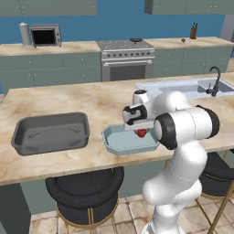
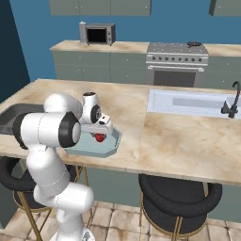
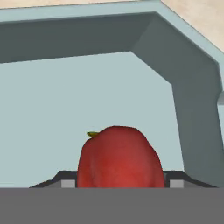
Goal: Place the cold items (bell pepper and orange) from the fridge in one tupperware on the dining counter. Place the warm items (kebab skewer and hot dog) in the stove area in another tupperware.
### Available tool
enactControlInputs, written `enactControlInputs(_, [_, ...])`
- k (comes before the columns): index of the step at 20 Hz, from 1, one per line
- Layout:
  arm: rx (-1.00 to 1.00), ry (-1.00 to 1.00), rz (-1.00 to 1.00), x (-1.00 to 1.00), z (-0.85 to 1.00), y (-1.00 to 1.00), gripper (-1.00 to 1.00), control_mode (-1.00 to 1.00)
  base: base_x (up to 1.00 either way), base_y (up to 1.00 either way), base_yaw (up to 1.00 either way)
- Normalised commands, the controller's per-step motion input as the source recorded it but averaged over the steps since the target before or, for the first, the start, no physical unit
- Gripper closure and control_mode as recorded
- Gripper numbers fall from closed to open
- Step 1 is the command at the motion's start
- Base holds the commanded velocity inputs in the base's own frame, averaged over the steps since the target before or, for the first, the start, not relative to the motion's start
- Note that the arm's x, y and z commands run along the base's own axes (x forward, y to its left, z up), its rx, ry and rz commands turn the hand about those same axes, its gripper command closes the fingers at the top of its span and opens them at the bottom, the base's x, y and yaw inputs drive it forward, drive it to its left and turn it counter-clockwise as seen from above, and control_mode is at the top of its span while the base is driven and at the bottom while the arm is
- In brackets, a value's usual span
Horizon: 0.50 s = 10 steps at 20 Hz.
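Holding: one red bell pepper [image 3: 120, 157] sits between my two fingertips, which are clamped on its sides; my gripper [image 1: 141, 132] hangs low over the light blue tupperware [image 1: 119, 145].
Pepper position: inside the walls of the light blue tupperware, above its floor; whether it touches the floor I cannot tell. Its small green stem points up and to the left in the hand view.
Tupperware count: two on the dining counter [image 1: 68, 98]. The light blue one lies near the counter's front edge, under my hand; the dark grey tupperware [image 1: 50, 132] lies to its left, apart from it.
Grey tupperware contents: I see nothing in it from the left base view.
Stools: two dark round stools at the counter's front, one [image 2: 179, 193] plain in the right base view.
Sink: one, set in the counter to the right, with one dark faucet [image 1: 215, 82].
Back wall: one stove [image 1: 127, 58], one toaster oven [image 1: 45, 35] on the far counter.
Orange, skewer, hot dog: too small to tell.
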Motion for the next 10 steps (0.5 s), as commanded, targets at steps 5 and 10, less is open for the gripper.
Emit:
enactControlInputs(5, [0.0,0.0,-0.04,0.84,-0.31,-0.04,1.0,-1.0,0.0,0.0,0.0])
enactControlInputs(10, [0.0,0.0,0.0,0.0,-0.29,0.0,-1.0,-1.0,0.0,0.0,0.0])
